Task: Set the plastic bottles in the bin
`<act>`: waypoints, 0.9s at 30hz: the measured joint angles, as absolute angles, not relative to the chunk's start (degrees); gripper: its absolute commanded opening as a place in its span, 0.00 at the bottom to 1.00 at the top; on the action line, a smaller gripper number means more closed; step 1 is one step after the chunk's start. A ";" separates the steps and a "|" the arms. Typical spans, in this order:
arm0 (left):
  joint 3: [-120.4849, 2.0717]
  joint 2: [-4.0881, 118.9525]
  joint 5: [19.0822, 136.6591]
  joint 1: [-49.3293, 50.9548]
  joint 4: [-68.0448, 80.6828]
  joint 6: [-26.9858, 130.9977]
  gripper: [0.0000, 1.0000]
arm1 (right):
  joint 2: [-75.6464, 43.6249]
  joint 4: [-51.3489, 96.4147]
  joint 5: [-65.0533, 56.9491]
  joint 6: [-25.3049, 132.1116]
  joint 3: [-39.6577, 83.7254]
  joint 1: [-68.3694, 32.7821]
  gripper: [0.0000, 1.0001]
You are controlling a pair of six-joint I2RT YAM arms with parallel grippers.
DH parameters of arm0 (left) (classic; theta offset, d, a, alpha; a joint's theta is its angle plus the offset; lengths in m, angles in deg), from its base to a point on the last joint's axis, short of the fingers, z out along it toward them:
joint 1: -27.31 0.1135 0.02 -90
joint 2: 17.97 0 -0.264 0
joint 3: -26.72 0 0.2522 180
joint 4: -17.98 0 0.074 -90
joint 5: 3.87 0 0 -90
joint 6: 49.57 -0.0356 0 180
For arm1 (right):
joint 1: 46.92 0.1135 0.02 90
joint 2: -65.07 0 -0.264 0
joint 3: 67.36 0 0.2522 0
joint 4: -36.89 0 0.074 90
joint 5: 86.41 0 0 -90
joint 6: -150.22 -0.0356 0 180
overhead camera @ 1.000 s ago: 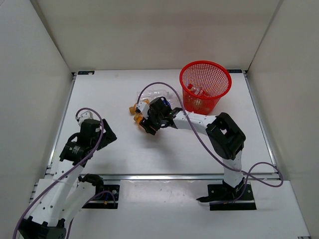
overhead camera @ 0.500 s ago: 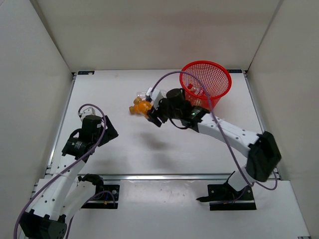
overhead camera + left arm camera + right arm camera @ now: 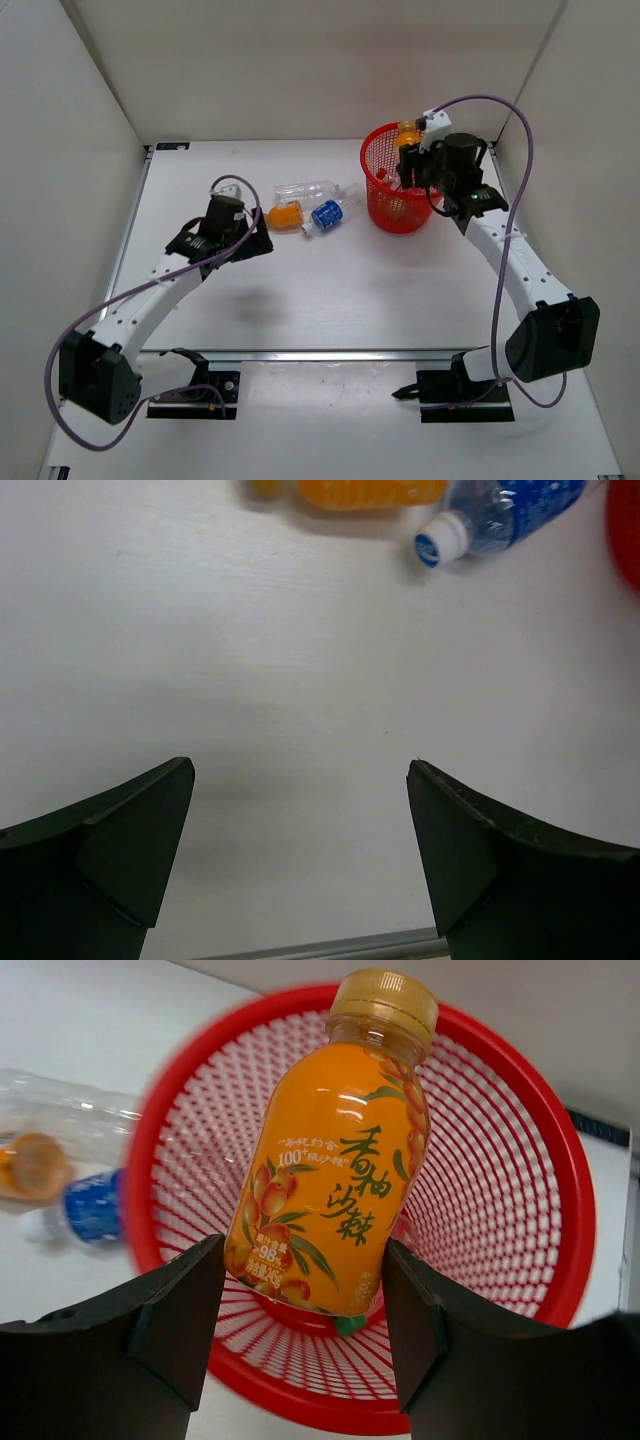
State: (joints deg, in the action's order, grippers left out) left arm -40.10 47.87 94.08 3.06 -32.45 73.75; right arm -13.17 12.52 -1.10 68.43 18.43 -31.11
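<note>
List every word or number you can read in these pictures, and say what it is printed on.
"香柚沙棘": large characters on the orange bottle in the right gripper.
"100+": same label, above them; the small print around it is unreadable.
"98": lower on that label, blurred, uncertain.
Blue bottle: label too blurred to read.

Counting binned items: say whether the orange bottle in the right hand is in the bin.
Out. The right hand grips the orange bottle above the bin, not inside.
</note>
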 measured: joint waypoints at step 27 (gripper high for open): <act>-104.59 111.54 84.00 -7.80 -41.30 46.12 0.99 | 8.80 -0.09 2.31 58.94 12.31 -53.73 0.99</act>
